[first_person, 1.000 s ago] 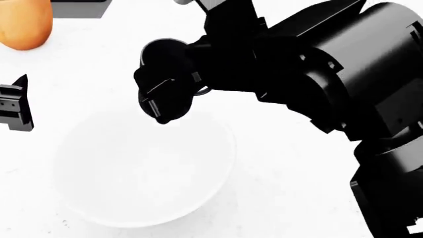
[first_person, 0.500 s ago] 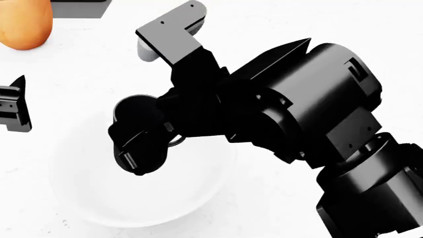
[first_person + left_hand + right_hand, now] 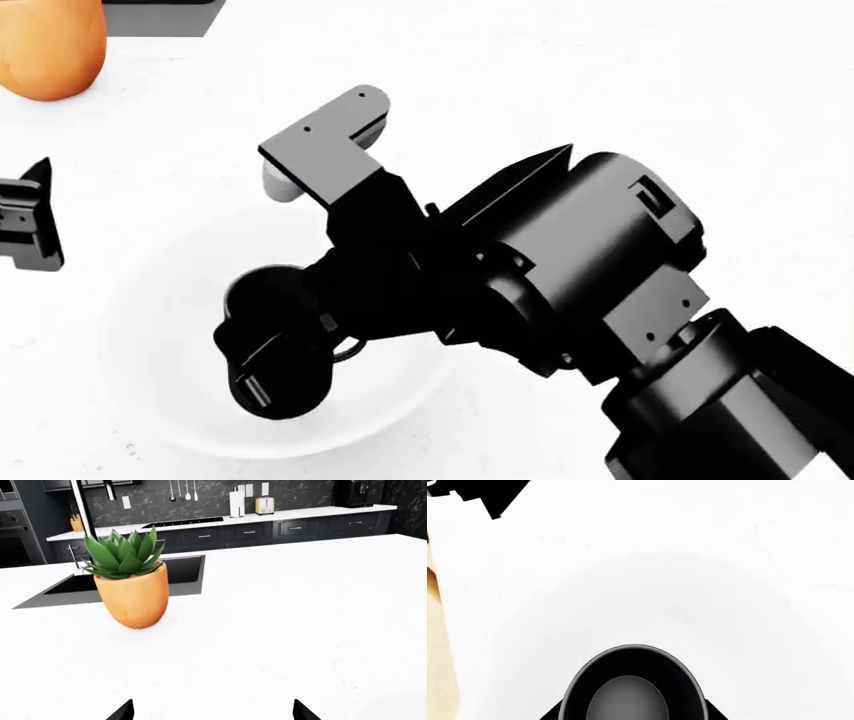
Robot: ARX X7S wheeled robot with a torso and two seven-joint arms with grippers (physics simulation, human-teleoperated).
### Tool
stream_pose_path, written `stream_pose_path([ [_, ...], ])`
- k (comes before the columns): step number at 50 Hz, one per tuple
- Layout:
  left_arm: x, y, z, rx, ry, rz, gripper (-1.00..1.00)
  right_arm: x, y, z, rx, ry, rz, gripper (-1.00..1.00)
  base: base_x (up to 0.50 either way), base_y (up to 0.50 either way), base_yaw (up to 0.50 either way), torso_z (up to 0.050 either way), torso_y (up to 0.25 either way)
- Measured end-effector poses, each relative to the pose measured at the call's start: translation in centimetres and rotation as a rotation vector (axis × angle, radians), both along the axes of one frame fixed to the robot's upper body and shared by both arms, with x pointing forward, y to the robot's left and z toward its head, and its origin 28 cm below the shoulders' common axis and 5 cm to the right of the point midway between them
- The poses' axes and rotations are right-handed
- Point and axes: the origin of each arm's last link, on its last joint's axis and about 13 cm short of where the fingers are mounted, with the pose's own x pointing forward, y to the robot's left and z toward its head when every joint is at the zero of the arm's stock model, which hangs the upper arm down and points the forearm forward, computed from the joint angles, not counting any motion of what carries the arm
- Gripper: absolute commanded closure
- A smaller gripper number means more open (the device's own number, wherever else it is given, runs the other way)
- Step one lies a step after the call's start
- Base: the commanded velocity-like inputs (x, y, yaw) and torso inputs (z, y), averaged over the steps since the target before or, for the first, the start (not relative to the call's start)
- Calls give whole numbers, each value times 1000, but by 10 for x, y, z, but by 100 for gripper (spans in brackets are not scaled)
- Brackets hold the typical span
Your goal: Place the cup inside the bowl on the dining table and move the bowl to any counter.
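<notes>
The dining table spread out as a plain white sheet under everything, filling most of the head view, and in the left wrist view it ran back to a dark sink set into it, with a row of dark cabinets and a black marbled wall behind. The right arm was the biggest thing on show, a bulky black shape reaching in from the lower right across the table. Under its far end lay the bowl, wide, shallow and so white that it barely stood out from the tabletop. The right gripper hung over the inside of the bowl, clamped on the cup, whose open black mouth faced the right wrist camera with the bowl's pale hollow spread behind it. From the head view the mug read only as a dark lump against the white, and I could not tell whether its base touched the bowl. An orange pot holding a spiky green plant stood on the table near the sink. The left gripper showed only as two dark fingertips set well apart, with nothing but bare table between them.
</notes>
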Motion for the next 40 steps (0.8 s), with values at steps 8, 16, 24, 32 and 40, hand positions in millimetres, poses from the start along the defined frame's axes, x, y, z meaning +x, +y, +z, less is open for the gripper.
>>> stream_pose_path([
  [8,0,0,-1,0,3,-1,-100,3,2,-5,-5,-2,-6,100,0,0,0,0,0],
  [16,1,0,-2,0,5,-2,-100,8,5,-8,-12,-14,-9,100,0,0,0,0,0],
  [24,1,0,-3,-1,6,-1,-100,12,9,-12,-25,-24,-8,100,0,0,0,0,0],
  [32,0,0,-2,-1,4,0,-100,15,12,-16,-38,-36,-4,100,0,0,0,0,0],
  [40,1,0,-2,-1,3,0,-100,16,13,-16,-40,-38,1,-100,0,0,1,0,0],
])
